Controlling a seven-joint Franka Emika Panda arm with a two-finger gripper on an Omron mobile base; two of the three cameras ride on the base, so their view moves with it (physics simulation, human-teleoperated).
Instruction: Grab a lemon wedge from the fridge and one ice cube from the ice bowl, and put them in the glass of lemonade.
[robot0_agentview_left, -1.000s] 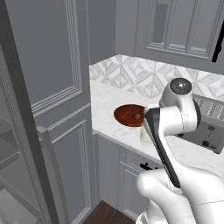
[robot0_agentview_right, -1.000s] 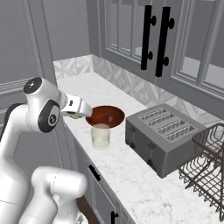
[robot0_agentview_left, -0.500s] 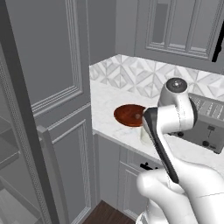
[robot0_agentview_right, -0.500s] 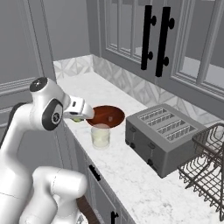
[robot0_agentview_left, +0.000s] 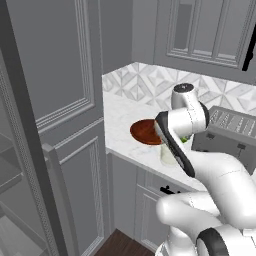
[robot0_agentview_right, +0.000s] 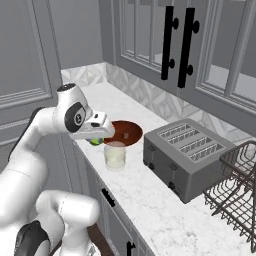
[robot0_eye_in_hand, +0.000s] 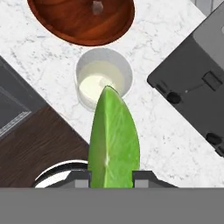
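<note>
My gripper (robot0_eye_in_hand: 111, 176) is shut on the lemon wedge (robot0_eye_in_hand: 113, 140), a bright green pointed slice that reaches over the near rim of the glass of lemonade (robot0_eye_in_hand: 103, 79). From the right base, the wedge (robot0_agentview_right: 95, 141) hangs just left of and above the glass (robot0_agentview_right: 115, 155), with the gripper (robot0_agentview_right: 100, 134) over the counter's front edge. The reddish-brown ice bowl (robot0_eye_in_hand: 81, 18) lies beyond the glass, with a small pale ice cube (robot0_eye_in_hand: 97, 6) in it. The bowl (robot0_agentview_left: 145, 131) also shows behind the arm. The fridge door (robot0_agentview_left: 27, 145) stands open at the left.
A dark grey toaster (robot0_agentview_right: 186, 156) stands right of the glass on the white marble counter (robot0_agentview_right: 165, 205). A wire dish rack (robot0_agentview_right: 237, 182) sits at the far right. Upper cabinets with black handles (robot0_agentview_right: 176, 45) hang above. Dark wood floor (robot0_eye_in_hand: 35, 144) lies below the counter edge.
The arm has carried the wedge a little further toward the glass; the bowl, glass and toaster have kept their places.
</note>
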